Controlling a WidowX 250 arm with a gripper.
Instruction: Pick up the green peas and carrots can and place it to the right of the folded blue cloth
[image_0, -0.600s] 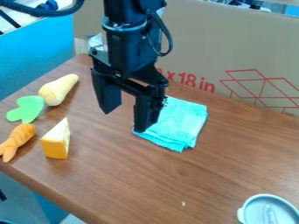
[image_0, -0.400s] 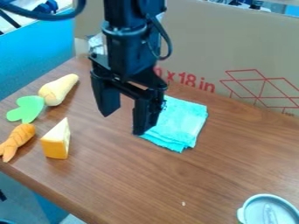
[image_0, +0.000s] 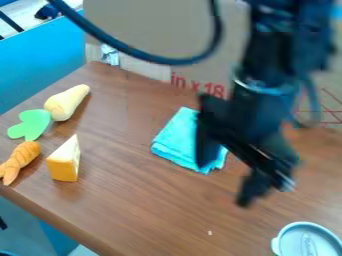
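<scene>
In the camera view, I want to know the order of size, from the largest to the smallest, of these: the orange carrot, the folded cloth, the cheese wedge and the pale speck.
1. Folded cloth, though the gripper partly hides it
2. Cheese wedge and orange carrot, too alike to rank
3. Pale speck

On your worktop (image_0: 153, 215) you have three pieces of toy food: two vegetables and one cheese wedge (image_0: 63, 161). The vegetables are one orange carrot (image_0: 21, 159), close to the left part of the front edge, and one pale yellow root with a green leafy top (image_0: 66, 103), by the left edge. You have one folded turquoise cloth (image_0: 175, 142) towards the back edge, one round, pale lid-like item (image_0: 307, 240) well away from the back left corner, and one tiny white speck (image_0: 210, 233). Behind the back edge you have one cardboard sheet or box (image_0: 150, 30).
</scene>
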